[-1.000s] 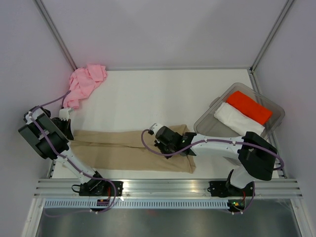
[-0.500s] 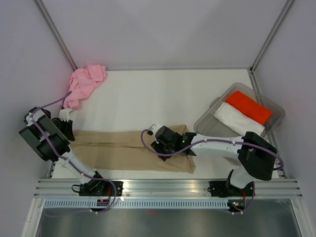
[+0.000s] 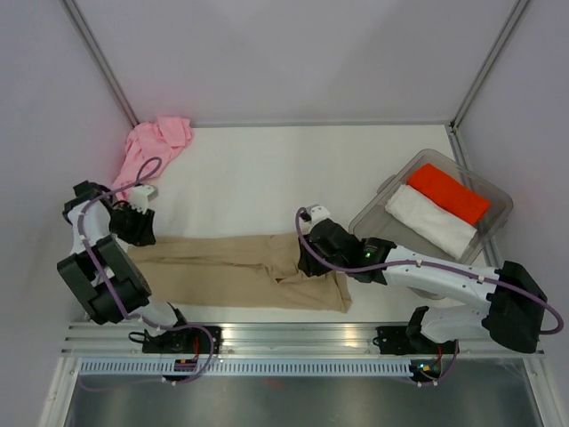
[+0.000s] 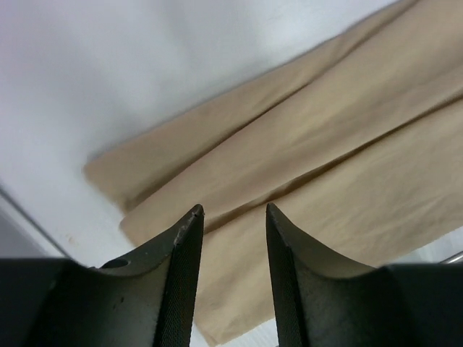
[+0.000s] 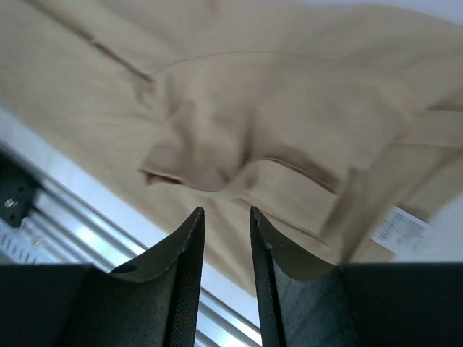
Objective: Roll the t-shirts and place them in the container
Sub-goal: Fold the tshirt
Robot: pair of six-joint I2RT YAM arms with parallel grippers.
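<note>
A tan t-shirt (image 3: 222,271) lies folded into a long flat band across the near part of the table, also filling the left wrist view (image 4: 340,144) and the right wrist view (image 5: 289,116). A pink t-shirt (image 3: 151,149) sits crumpled in the far left corner. My left gripper (image 3: 140,233) hovers over the band's left end, open, nothing between its fingers (image 4: 233,211). My right gripper (image 3: 309,260) hangs above the band's rumpled right part, open and empty (image 5: 226,211). A white label (image 5: 401,230) shows at the shirt's edge.
A clear plastic bin (image 3: 498,191) at the right holds a folded red shirt (image 3: 449,193) and a folded white one (image 3: 431,220). An aluminium rail (image 3: 302,338) runs along the near table edge. Frame posts rise at the far corners.
Both grippers have let go of the tan shirt and opened. The left one moved up and away from the band's left end; the right one lifted.
</note>
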